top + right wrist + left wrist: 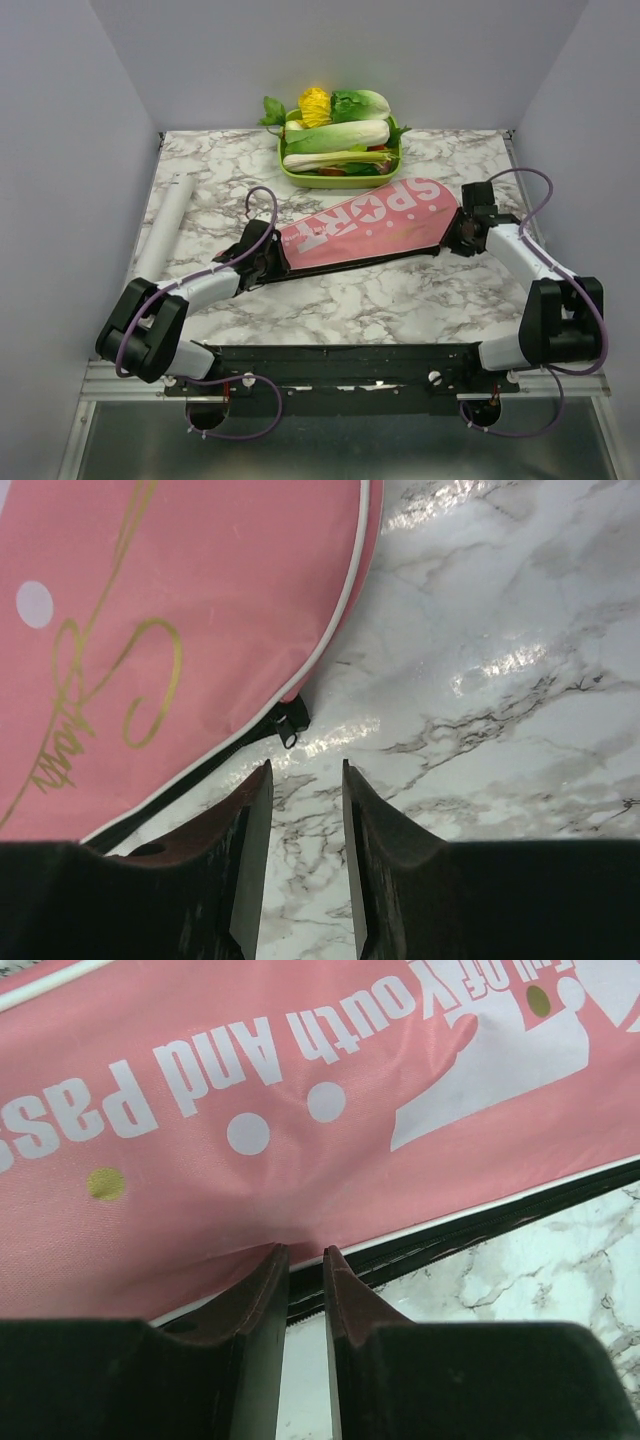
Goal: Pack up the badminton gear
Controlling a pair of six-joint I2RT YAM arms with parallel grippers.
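Left gripper (305,1250) pinches the edge of one pink cover bag (370,225); right gripper (306,765) part open, empty; one white tube (165,225) lies along the left edge of the bench (400,290).

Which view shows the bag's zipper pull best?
Right wrist: the black zipper pull sits clear at the pink bag's rim. Top external: too small to tell. Left wrist: only the bag's black trim.

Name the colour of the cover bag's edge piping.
White piping on the pink cover bag; clearest in the right wrist view.
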